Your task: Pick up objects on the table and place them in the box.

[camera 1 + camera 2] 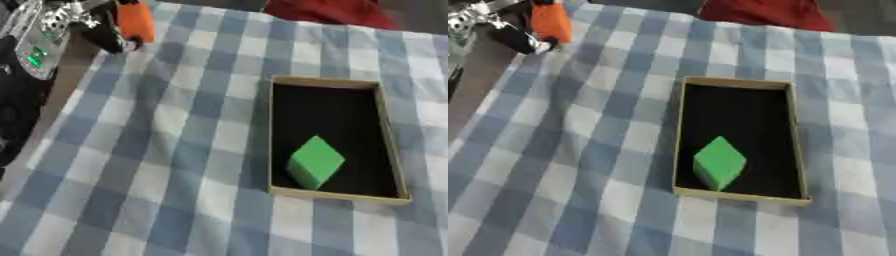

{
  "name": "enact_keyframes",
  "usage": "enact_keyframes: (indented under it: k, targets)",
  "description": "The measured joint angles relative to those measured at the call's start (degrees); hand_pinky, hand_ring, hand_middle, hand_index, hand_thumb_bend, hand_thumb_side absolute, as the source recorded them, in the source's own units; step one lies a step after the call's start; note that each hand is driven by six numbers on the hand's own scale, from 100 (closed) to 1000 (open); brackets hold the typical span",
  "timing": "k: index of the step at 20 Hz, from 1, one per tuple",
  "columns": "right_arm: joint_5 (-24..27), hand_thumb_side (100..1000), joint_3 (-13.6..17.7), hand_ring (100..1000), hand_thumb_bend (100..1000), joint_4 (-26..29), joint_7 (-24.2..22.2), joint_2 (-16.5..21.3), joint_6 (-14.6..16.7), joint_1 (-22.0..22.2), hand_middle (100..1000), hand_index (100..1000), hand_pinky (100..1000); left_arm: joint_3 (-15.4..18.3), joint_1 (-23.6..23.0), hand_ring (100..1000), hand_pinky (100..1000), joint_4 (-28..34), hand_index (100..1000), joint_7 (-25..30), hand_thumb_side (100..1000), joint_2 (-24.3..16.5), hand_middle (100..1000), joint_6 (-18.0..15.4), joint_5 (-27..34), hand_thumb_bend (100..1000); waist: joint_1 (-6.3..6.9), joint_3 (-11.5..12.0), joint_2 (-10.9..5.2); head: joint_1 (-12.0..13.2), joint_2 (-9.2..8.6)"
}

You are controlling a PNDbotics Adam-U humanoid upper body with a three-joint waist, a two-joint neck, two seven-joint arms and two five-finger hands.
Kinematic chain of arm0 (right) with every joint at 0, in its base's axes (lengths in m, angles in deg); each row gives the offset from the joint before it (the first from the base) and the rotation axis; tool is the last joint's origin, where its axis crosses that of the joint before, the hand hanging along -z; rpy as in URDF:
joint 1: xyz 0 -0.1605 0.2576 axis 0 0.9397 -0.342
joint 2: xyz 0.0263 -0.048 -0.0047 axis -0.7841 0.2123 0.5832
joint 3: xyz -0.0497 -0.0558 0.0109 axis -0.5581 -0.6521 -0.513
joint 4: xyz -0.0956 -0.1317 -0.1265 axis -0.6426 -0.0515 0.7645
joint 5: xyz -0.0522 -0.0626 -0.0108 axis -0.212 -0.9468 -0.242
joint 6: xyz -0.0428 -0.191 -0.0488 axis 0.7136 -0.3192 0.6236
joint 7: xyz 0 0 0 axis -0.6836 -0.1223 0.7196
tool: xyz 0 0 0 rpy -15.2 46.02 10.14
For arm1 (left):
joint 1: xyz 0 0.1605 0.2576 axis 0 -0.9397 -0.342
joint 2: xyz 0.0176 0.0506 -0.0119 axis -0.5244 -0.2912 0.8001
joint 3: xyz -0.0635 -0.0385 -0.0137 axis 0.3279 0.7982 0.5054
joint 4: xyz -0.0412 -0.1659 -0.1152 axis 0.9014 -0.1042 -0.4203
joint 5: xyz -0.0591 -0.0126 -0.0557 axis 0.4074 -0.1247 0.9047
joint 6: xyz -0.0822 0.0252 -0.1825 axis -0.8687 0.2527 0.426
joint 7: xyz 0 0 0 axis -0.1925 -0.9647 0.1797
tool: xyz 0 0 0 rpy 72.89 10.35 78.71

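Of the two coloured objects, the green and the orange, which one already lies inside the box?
The green block: it sits on the black floor of the box, near its front end. The orange object is held up in the left hand, beyond the table's corner.

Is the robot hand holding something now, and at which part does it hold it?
The left hand, at the upper left, grips an orange object; its upper and lower ends are covered, and the exact hold cannot be told.

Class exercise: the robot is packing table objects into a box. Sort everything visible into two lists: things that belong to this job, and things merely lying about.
Belongs to the job:
- box, open, black inside
- green block, already inside the box
- orange object, held up in the left hand at the table's far left corner

Just lying about:
- checked tablecloth
- red thing at the far edge
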Motion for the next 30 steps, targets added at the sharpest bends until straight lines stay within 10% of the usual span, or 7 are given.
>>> enact_keyframes:
  k: [30]
  targets:
    - [-0.41, 1000, -1.13, 761, 100, 0.0, -1.0, -1.23, 0.28, 1.48, 754, 782, 783, -18.47, -6.67, 593, 582, 44.07, 704, 3.76, 170, 3.48, 512, -1.95, 7.57, 204, 3.64, 3.19, -9.4, -10.08, 11.14]
